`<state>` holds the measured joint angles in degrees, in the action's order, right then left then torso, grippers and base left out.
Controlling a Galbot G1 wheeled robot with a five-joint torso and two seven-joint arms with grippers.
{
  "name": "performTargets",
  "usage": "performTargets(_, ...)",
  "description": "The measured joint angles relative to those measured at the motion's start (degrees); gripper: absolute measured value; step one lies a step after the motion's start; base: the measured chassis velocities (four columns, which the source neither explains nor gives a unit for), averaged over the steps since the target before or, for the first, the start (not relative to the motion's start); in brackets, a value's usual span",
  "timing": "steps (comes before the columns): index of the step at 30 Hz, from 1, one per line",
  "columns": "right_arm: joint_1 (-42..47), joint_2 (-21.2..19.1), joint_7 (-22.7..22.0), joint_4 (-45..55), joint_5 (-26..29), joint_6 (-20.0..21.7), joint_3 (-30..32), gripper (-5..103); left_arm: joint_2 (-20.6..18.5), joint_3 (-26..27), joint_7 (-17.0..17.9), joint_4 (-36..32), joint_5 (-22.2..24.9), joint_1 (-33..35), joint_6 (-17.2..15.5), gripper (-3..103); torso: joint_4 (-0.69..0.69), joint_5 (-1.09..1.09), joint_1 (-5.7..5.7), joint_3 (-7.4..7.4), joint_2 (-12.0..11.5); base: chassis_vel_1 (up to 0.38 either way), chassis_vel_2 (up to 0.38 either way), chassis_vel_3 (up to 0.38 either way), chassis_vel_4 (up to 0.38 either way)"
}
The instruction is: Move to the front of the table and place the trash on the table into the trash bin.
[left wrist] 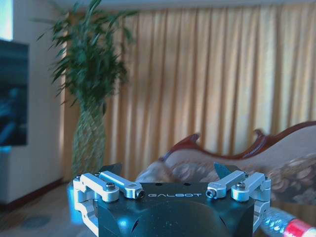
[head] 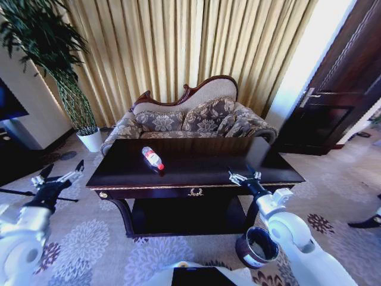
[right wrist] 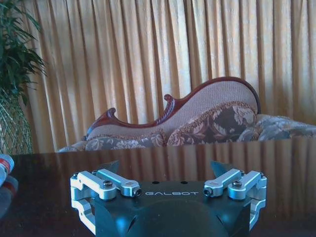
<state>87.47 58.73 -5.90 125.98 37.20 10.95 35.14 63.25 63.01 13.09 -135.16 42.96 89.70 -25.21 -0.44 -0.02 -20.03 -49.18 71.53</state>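
Note:
The dark glossy table (head: 238, 158) stands straight ahead, with a gold emblem on its front edge. A clear plastic bottle (head: 153, 158) with a red cap lies on its side on the left half of the top. It also shows at the edge of the left wrist view (left wrist: 289, 226) and of the right wrist view (right wrist: 4, 165). My left gripper (head: 62, 170) hangs open to the left of the table, off its corner. My right gripper (head: 244, 174) is open and empty over the table's front right edge. The round dark trash bin (head: 257, 247) stands on the carpet by the table's right leg, beside my right arm.
A patterned sofa (head: 190, 116) sits right behind the table. A tall plant in a white pot (head: 90, 140) stands at the back left, near a dark screen (head: 9, 101). A dark door (head: 339, 89) is at the right. Patterned carpet (head: 89, 244) lies around the table.

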Motion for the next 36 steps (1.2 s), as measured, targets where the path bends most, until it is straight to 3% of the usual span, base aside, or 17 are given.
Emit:
performTargets(1, 0.0, 0.0, 0.0, 0.0, 0.0, 0.0, 0.0, 100, 0.0, 0.0, 0.0, 0.0, 0.0, 0.0, 0.0, 100, 0.0, 0.0, 0.0, 0.0, 0.0, 0.0, 0.0, 0.0, 0.0)
performTargets(4, 0.1, 0.7, 0.0, -1.2, -0.5, -1.2, -0.2, 100, -3.0, -5.8, 6.7, 2.6, 0.0, -5.2, -1.5, 100, 0.01, 0.02, 0.01, 0.0, 0.0, 0.0, 0.0, 0.0, 0.0)
performTargets(6, 0.6, 1.3, 0.1, -1.5, -0.7, -1.4, -0.1, 100, -4.2, -9.4, 8.8, 4.3, 0.0, -8.6, -2.2, 100, 0.01, 0.01, 0.0, 0.0, 0.0, 0.0, 0.0, 0.0, 0.0)
performTargets(11, 1.2, 1.9, 0.1, -1.7, -1.0, -1.7, 0.4, 100, -4.9, -15.0, 11.5, 6.5, -0.1, -12.9, -2.8, 100, -0.02, 0.01, 0.0, 0.0, 0.0, 0.0, 0.0, 0.0, 0.0)
performTargets(14, 1.6, 2.3, 0.1, -1.9, -1.4, -1.9, 0.8, 100, -5.0, -21.4, 13.5, 9.3, -0.3, -17.4, -3.2, 100, 0.02, 0.02, 0.0, 0.0, 0.0, 0.0, 0.0, 0.0, 0.0)
performTargets(16, 1.6, 2.3, 0.1, -2.0, -1.4, -2.0, 0.8, 100, -5.0, -23.7, 13.8, 10.4, -0.3, -18.8, -3.3, 100, 0.01, 0.01, 0.0, 0.0, 0.0, 0.0, 0.0, 0.0, 0.0)
performTargets(19, 1.1, 2.5, 0.1, -3.1, -1.4, -2.8, 0.7, 100, -4.1, -31.5, 15.6, 15.2, -0.7, -25.4, -3.4, 100, -0.01, 0.02, 0.0, 0.0, 0.0, 0.0, 0.0, 0.0, 0.0)
performTargets(20, 1.1, 2.5, 0.1, -3.1, -1.4, -2.8, 0.7, 100, -4.1, -31.5, 15.6, 15.2, -0.7, -25.4, -3.4, 100, -0.01, 0.02, 0.0, 0.0, 0.0, 0.0, 0.0, 0.0, 0.0)
performTargets(24, 0.5, 2.8, 0.1, -4.8, -1.5, -3.3, 0.7, 100, -2.3, -40.9, 18.9, 20.3, -1.4, -34.3, -3.5, 100, -0.01, 0.03, -0.01, -0.01, 0.0, 0.0, 0.0, 0.0, 0.0)
performTargets(33, -0.3, 3.0, 0.2, -6.3, -1.7, -3.5, 1.0, 100, -0.5, -52.5, 25.5, 24.5, -0.7, -43.5, -5.1, 100, 0.0, 0.01, 0.0, 0.0, 0.0, 0.0, 0.0, 0.0, 0.0)
performTargets(36, -1.2, 3.0, 0.2, -7.1, -1.7, -3.6, 0.8, 100, 0.4, -57.9, 32.2, 25.7, 2.0, -47.3, -7.4, 100, 0.01, 0.02, -0.01, 0.0, 0.0, 0.0, 0.0, 0.0, 0.0)
